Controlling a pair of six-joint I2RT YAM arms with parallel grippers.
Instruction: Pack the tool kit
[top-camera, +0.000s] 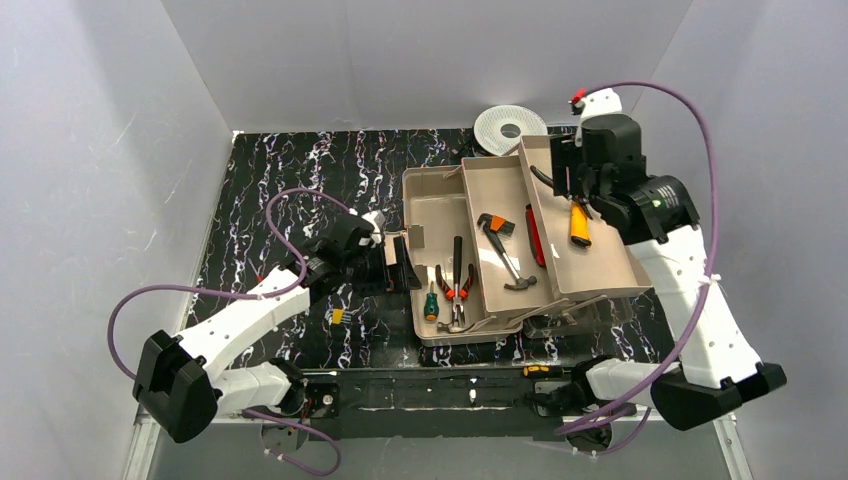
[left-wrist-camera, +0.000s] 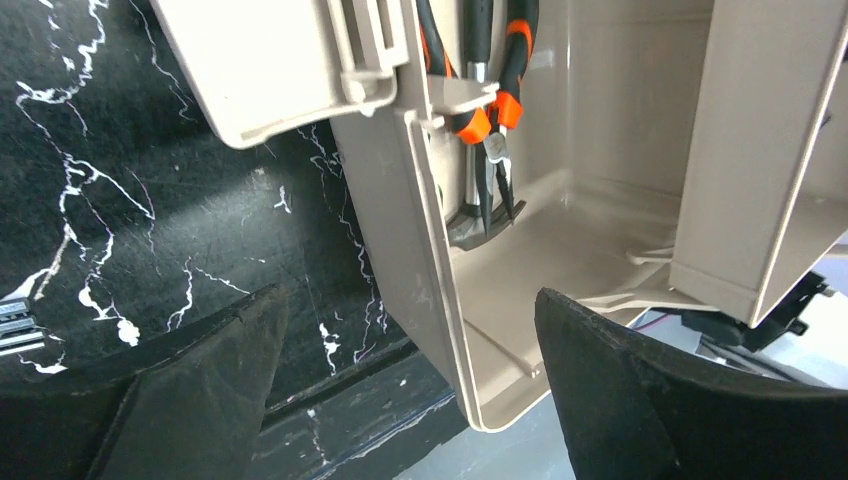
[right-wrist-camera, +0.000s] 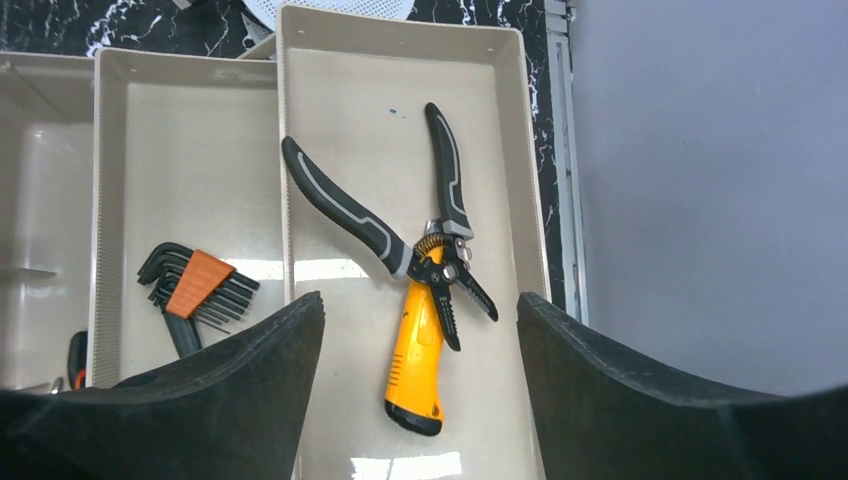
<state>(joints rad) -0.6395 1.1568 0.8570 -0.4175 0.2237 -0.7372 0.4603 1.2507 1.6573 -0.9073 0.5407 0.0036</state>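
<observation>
Mostly packed: toolbox (top-camera: 440, 215) at centre of bench (top-camera: 280, 180), trays fanned toward 3 o'clock; hammer (top-camera: 505, 262), pliers (top-camera: 457, 285) and screwdriver (top-camera: 431, 300) inside. Over the outer tray (right-wrist-camera: 340, 100) with stripper (right-wrist-camera: 440, 255) and yellow tool (right-wrist-camera: 415, 370) hovers right end effector (right-wrist-camera: 420, 310), fingers apart. At 9 o'clock, left end effector (left-wrist-camera: 408, 300), fingers apart, straddles the toolbox side. Likely next: pinch that side firmly, then fold trays slowly so nothing slides.

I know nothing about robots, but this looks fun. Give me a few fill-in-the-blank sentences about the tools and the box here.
1. The yellow-handled tool lies in the tray under the open gripper of the robot's ___ arm.
2. The hex keys sit in a holder coloured ___.
3. The screwdriver beside the red pliers has a ___ handle.
4. The round spool behind the toolbox is ___.
Missing words: right; orange; green; white.
</observation>
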